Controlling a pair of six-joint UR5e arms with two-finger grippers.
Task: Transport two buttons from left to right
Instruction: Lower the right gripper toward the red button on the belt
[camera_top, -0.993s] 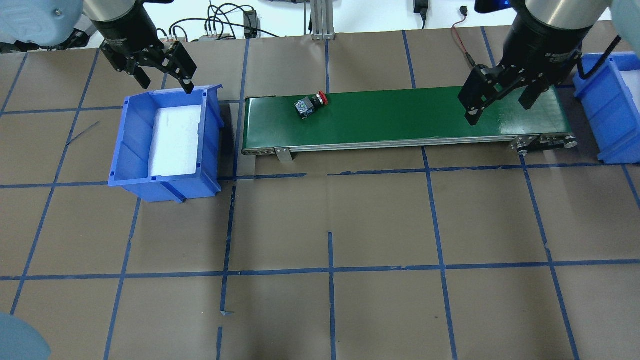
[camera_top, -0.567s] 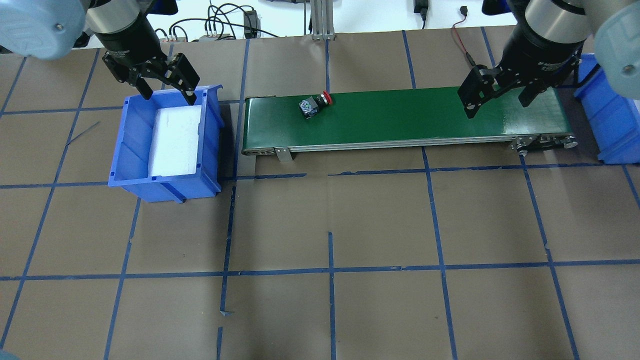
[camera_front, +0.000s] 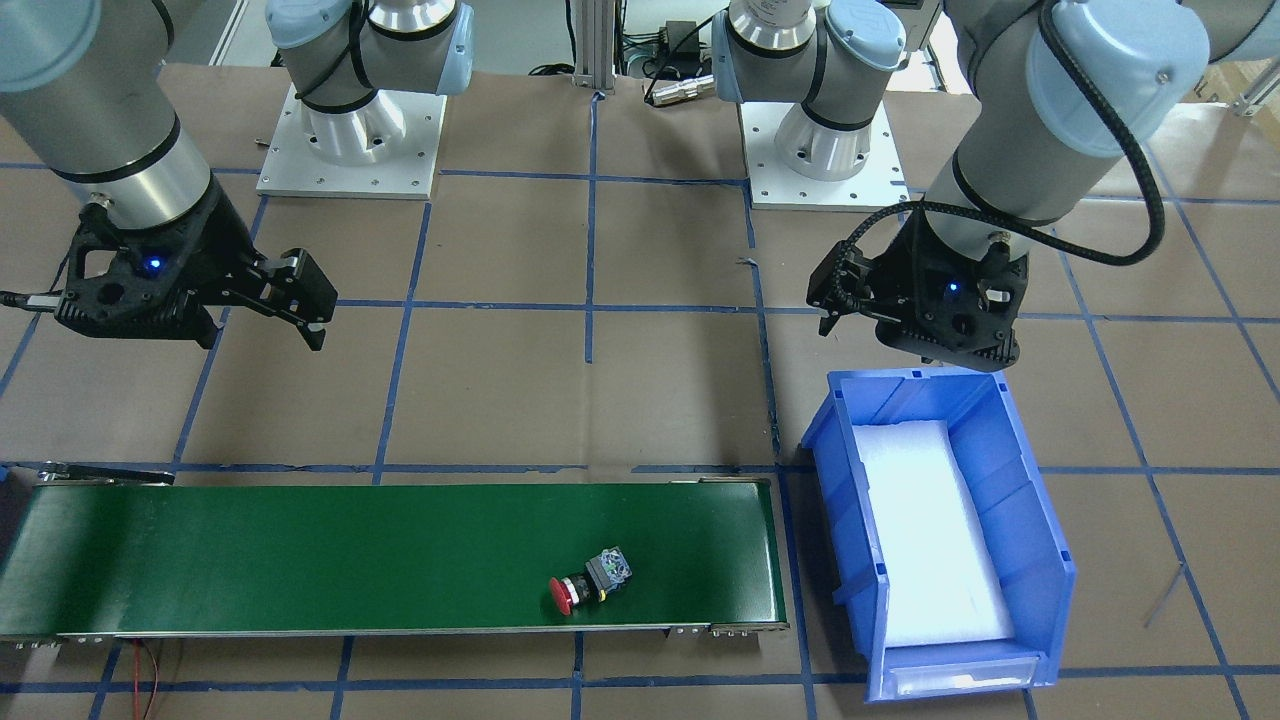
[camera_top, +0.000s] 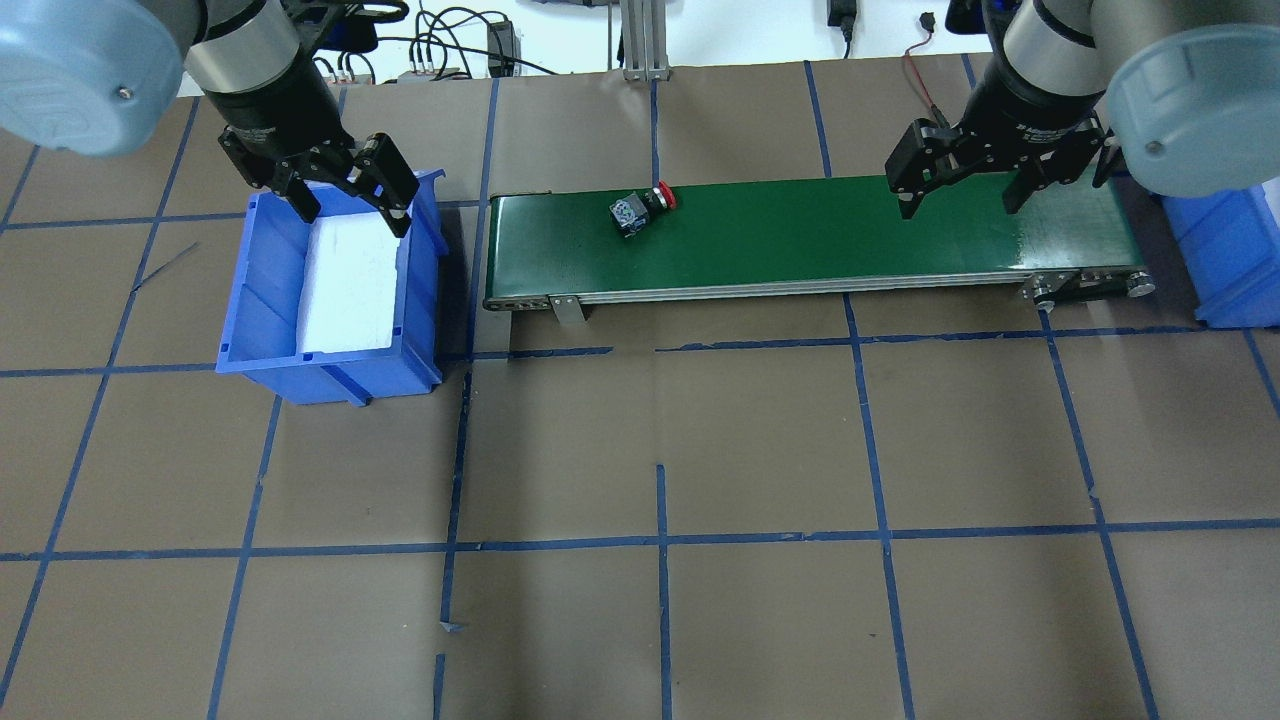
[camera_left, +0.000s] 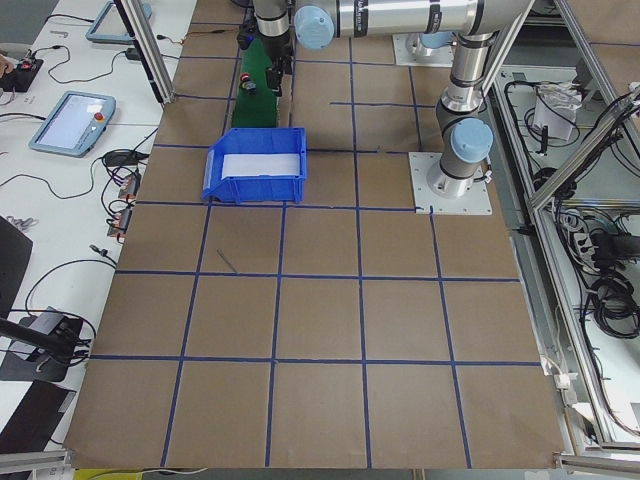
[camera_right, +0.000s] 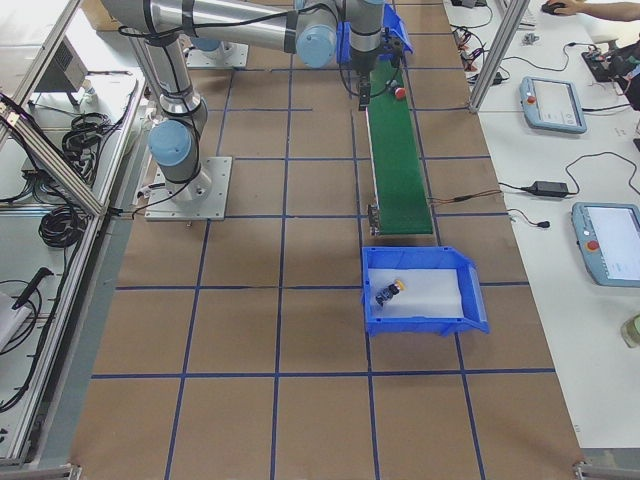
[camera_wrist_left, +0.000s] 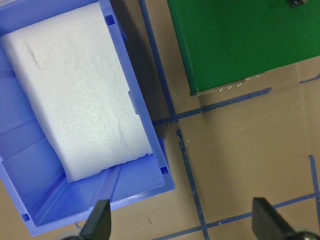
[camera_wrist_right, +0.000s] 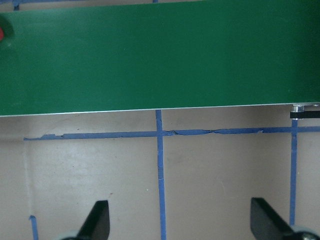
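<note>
The red-capped button (camera_top: 640, 208) lies on its side on the green conveyor belt (camera_top: 850, 235), near its left end; it also shows in the front view (camera_front: 588, 582). The yellow-capped button (camera_right: 388, 292) lies in the right blue bin (camera_right: 420, 322). My left gripper (camera_top: 352, 208) is open and empty above the near right corner of the left blue bin (camera_top: 262, 290), which holds only white foam (camera_wrist_left: 75, 95). My right gripper (camera_top: 960, 205) is open and empty over the table just in front of the belt's right part, well to the right of the red button.
The right blue bin (camera_top: 1225, 250) stands just past the belt's right end. The brown table paper carries a blue tape grid. Cables and a power supply lie along the far table edge (camera_top: 480, 50). Both arm bases (camera_front: 350, 130) stand on the robot's side.
The red button has travelled a little to the right on the belt. My left gripper has moved toward the near edge of the left bin. My right gripper has shifted left and farther back. Both stay open.
</note>
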